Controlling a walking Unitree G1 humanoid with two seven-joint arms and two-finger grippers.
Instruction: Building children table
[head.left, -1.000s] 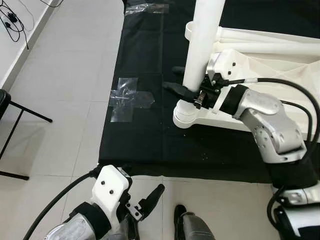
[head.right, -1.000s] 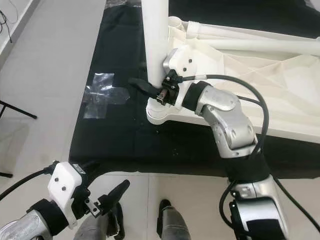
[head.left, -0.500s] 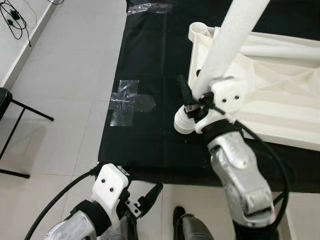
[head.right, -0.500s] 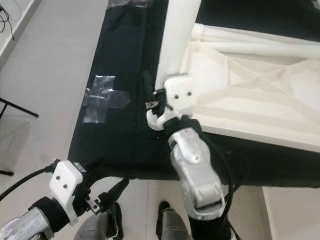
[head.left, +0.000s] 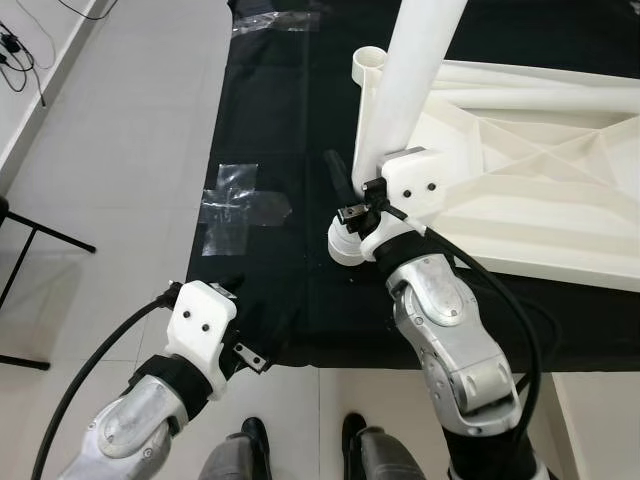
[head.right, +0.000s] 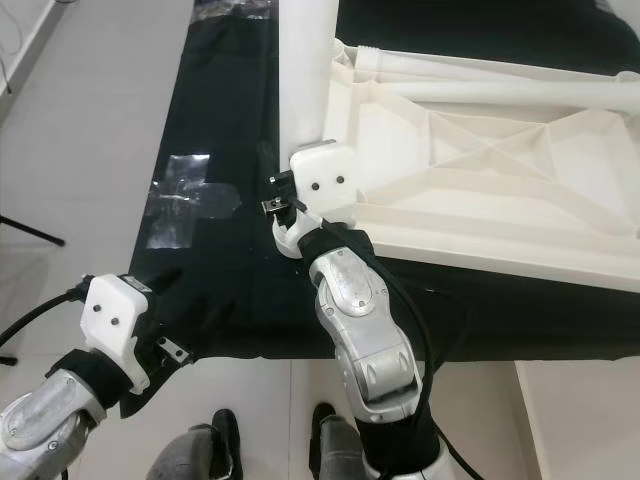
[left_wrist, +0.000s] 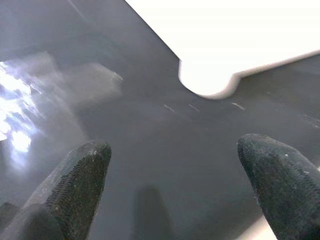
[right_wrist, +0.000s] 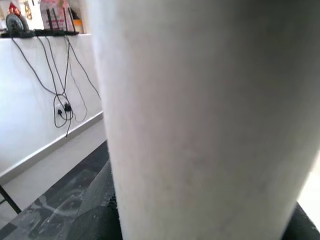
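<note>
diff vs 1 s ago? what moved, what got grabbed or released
The right gripper kept its hold on the white table leg while its arm swung from the robot's right side to straight in front. The left gripper moved forward to the edge of the black cloth, fingers open. The tabletop stayed upside down, leg in its corner socket.

My right gripper (head.right: 285, 200) clasped the upright white leg (head.right: 303, 75) at the upturned table top's (head.right: 500, 190) corner, over black cloth (head.right: 230, 280).
</note>
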